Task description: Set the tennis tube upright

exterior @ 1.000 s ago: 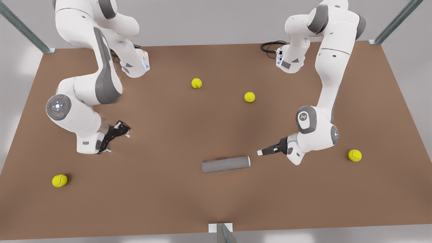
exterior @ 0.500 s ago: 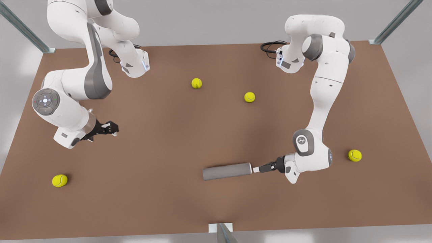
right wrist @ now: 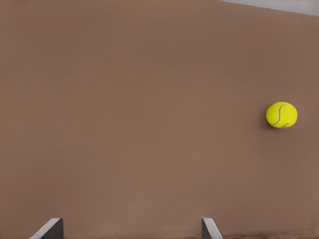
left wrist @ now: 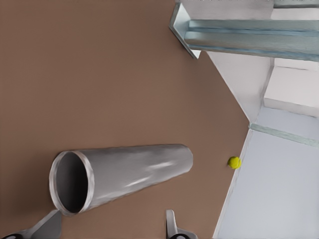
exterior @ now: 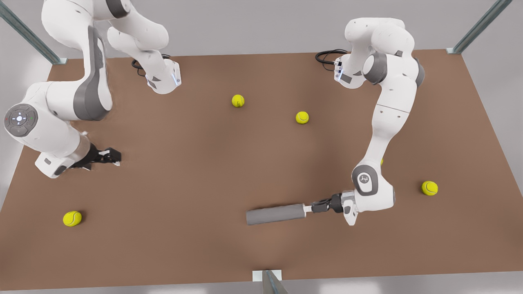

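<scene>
tube look: you've got a slim grey metallic cylinder, the tennis tube (exterior: pixel 276 214); in the left wrist view (left wrist: pixel 122 175) its near end is hollow with a thin bright rim and a dark inside, far end looks closed.
tube pose: lying flat on the brown table (exterior: pixel 204 163), not upright. Long axis runs nearly side to side in the front view, its right end slightly higher in the frame. Open end faces the front view's right, toward the gripper.
tube place: lower centre of the front view, a little right of middle, well apart from every tennis ball.
left gripper (exterior: pixel 307 209): you'll see it at the tube's open end, low over the table, lower right of centre. Fingers (left wrist: pixel 171 225) spread wide, one on each side of the mouth, holding nothing.
right gripper (exterior: pixel 114 157): left side of the front view, low over bare table, arm waiting. Fingers (right wrist: pixel 209 229) apart, nothing held; one tennis ball (right wrist: pixel 281 115) lies ahead of it.
other balls: two upper centre, one far right (exterior: pixel 429 188).
</scene>
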